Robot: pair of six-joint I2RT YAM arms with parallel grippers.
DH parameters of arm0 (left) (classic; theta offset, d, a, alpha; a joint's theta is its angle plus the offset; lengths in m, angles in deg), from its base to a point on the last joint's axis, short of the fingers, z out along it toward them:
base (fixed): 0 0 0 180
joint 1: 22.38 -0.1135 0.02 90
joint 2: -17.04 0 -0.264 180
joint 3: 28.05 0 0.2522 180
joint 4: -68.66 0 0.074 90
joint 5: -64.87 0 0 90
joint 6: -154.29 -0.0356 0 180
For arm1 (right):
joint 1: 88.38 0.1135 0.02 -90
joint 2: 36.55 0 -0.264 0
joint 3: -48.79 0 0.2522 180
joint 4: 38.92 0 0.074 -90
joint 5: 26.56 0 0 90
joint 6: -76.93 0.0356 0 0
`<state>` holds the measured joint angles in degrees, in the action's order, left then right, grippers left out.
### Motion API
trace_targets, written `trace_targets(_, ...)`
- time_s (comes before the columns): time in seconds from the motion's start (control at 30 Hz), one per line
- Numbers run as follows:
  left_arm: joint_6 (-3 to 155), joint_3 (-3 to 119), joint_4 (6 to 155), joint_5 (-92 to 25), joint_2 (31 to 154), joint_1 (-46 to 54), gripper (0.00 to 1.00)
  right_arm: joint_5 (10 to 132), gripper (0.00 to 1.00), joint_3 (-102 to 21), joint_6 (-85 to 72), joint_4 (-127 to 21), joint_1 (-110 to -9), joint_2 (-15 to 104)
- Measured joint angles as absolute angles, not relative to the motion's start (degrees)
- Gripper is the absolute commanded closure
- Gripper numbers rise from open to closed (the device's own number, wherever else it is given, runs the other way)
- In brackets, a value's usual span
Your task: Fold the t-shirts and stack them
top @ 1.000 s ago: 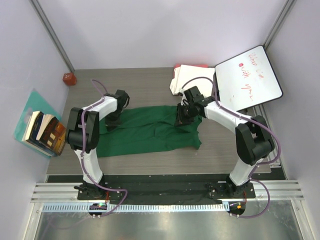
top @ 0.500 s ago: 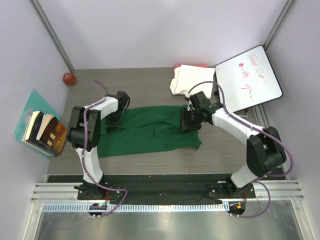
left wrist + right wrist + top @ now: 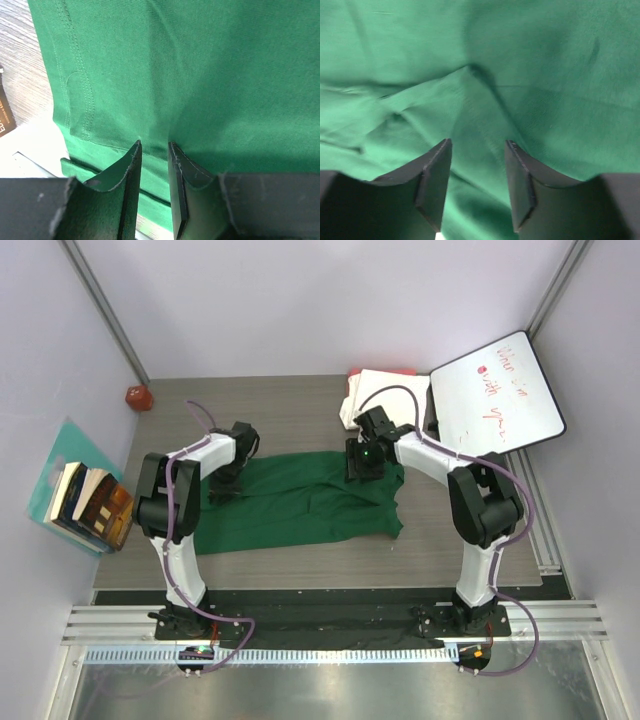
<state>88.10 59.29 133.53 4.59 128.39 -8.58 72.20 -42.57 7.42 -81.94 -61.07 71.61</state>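
The dark green t-shirt (image 3: 300,502) lies spread out across the middle of the table. My left gripper (image 3: 222,480) is at its left end; in the left wrist view its tips (image 3: 154,146) rest on the cloth (image 3: 210,75) near the stitched hem, jaws a narrow gap apart with nothing pinched. My right gripper (image 3: 362,462) is over the shirt's upper right part; in the right wrist view (image 3: 477,150) it is open, straddling a wrinkle of green cloth (image 3: 470,105). The cream-white folded bundle (image 3: 375,395) sits at the back right on a red-pink cloth edge (image 3: 385,371).
A white whiteboard with red writing (image 3: 495,400) leans at the back right, next to the bundle. A stack of books (image 3: 90,505) on a teal mat lies off the table's left edge. A small red object (image 3: 138,397) sits at the back left corner.
My right gripper swung a little right and toward the near edge, then back left and farther away over the shirt's upper right part. The left arm has not moved.
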Motion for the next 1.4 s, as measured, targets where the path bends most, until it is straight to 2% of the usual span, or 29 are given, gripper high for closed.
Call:
trace_targets(0.7,88.10,59.07,133.42,3.62,128.06,-8.47,0.72,69.94,0.43,-43.18,6.02,-80.39,-62.16,74.08)
trace_targets(0.8,88.08,59.07,133.42,3.62,128.06,-8.47,0.71,71.15,0.52,-43.18,5.87,-80.32,-62.36,74.21)
trace_targets(0.9,88.08,59.07,133.42,3.62,128.06,-8.47,0.71,73.66,0.73,-43.18,5.76,-80.02,-62.51,74.94)
trace_targets(0.93,88.08,59.07,133.42,3.62,128.06,-8.47,0.72,74.47,0.88,-43.18,5.61,-80.02,-62.51,75.24)
trace_targets(1.0,88.08,59.07,133.42,3.62,128.06,-8.45,0.71,75.76,0.99,-43.18,5.26,-80.02,-62.51,75.59)
trace_targets(1.4,88.06,59.07,133.44,3.60,128.06,-8.08,0.72,78.10,0.99,-40.43,5.70,-77.90,-62.51,73.43)
